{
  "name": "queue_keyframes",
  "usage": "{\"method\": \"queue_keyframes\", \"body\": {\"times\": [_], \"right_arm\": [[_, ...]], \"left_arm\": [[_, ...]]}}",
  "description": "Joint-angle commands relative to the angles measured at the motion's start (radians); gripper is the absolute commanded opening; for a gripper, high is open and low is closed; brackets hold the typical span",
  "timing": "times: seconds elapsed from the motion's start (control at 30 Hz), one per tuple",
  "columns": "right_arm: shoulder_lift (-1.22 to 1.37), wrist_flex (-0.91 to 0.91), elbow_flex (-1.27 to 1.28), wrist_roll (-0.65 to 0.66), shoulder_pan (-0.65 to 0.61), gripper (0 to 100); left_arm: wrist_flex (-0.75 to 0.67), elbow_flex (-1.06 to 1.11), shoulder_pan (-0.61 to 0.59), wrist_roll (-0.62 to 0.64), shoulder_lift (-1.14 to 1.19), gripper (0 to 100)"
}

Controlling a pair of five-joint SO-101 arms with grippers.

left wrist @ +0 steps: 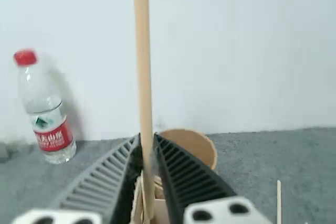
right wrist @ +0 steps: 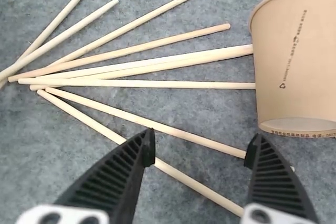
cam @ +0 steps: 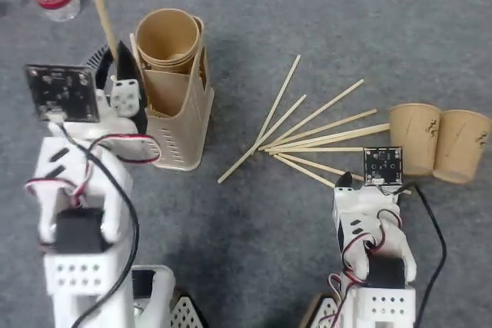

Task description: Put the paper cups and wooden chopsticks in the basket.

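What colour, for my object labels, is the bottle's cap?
Red. The cap on the bottle shows best in the left wrist view.

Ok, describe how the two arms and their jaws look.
Both the left arm and the right arm are white plastic shells with black motor blocks set into them. Red and black cables loop along them. Each wrist carries a small, dark, square circuit board. The jaws are black, ribbed and wedge-shaped, on white bases with round holes.
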Motion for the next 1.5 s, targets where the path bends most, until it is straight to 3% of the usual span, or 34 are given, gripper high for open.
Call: {"method": "queue_keyframes", "body": {"times": [0.0,0.1,0.23,0.43,0.7,0.8,0.97,1.1,1.47], "right_arm": [[-0.010,-0.007,0.000,0.012,0.004,28.4],[-0.010,-0.007,0.000,0.012,0.004,28.4],[-0.010,-0.008,0.000,0.012,0.004,28.4],[-0.010,-0.035,0.008,0.012,0.004,28.4],[-0.010,-0.035,0.008,0.012,0.004,28.4],[-0.010,-0.035,0.008,0.012,0.004,28.4],[-0.010,-0.035,0.008,0.012,0.004,28.4],[-0.010,-0.035,0.008,0.012,0.004,28.4],[-0.010,-0.033,0.008,0.014,0.004,28.4]], "left_arm": [[-0.207,0.107,-0.028,0.075,0.034,2],[-0.288,0.170,-0.020,0.084,0.077,2],[-0.295,0.193,-0.020,0.103,0.112,2],[-0.252,0.193,-0.015,0.098,0.098,19],[-0.184,0.183,0.017,0.098,0.044,15],[-0.038,0.131,0.132,0.068,0.021,15],[0.172,0.025,0.428,-0.120,0.087,15],[0.301,-0.093,0.532,-0.180,0.299,15],[0.637,-0.711,0.493,-0.186,1.254,15]]}}
